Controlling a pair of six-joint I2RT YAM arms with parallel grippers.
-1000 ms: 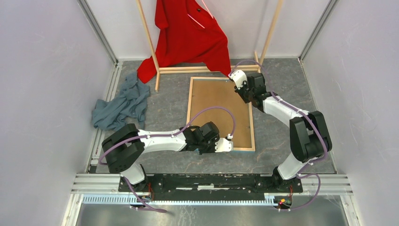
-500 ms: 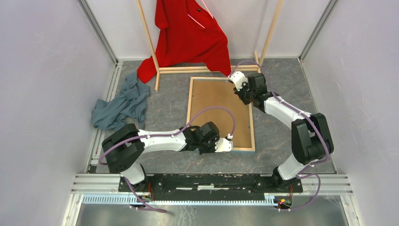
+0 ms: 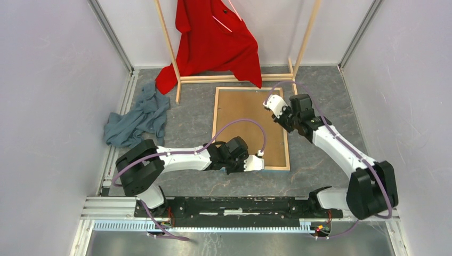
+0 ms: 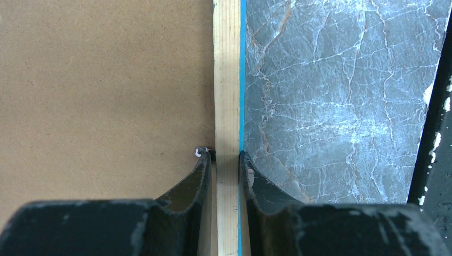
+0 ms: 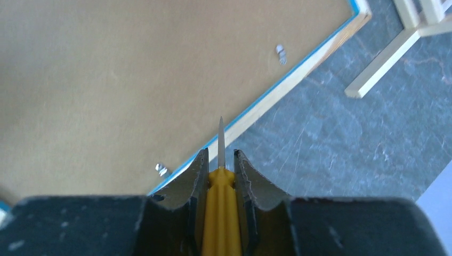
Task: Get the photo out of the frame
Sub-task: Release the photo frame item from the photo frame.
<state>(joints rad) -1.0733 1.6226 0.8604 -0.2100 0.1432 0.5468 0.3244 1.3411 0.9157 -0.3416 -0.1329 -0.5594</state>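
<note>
The frame (image 3: 215, 114) lies face down on the table, its plain brown backing board (image 3: 248, 122) up. The photo is hidden under that board. My left gripper (image 3: 260, 161) is shut on the frame's near rail (image 4: 227, 80), one finger on the board side by a small metal tab (image 4: 199, 152), the other on the blue outer edge. My right gripper (image 3: 272, 102) hangs over the frame's right part, shut on a yellow-handled screwdriver (image 5: 219, 186). Its blade points over the right rail (image 5: 298, 74), between two metal tabs (image 5: 280, 52) (image 5: 161, 169).
A wooden clothes rack (image 3: 234, 79) with a red shirt (image 3: 216, 37) stands just behind the frame; its foot (image 5: 384, 58) shows in the right wrist view. A blue-grey cloth (image 3: 136, 120) lies crumpled at the left. Walls close in on both sides.
My right arm has drawn back from the frame's far right corner, carrying the screwdriver nearer along the right rail, its elbow swinging out right. The left arm has not moved.
</note>
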